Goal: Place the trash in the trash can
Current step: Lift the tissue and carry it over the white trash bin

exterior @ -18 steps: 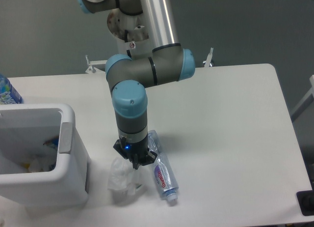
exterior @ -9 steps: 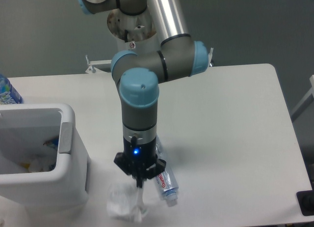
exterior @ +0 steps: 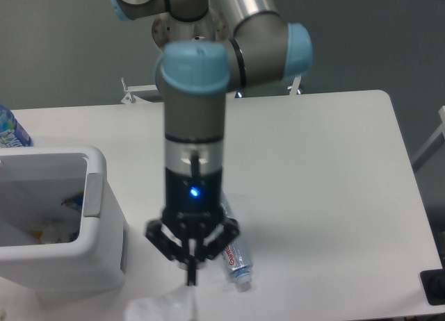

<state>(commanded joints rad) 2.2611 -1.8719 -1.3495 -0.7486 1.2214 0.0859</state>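
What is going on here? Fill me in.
The gripper has closed on the crumpled white paper wrapper and is holding it near the table's front edge. The crushed bottle with the red-purple label lies on the table beside it, untouched. The white trash can stands at the left, with some scraps already inside.

We see our arm's wrist pointing down at a slant, a blue light lit on it. Our claw (exterior: 190, 278) hangs below, fingers drawn together at the tips.
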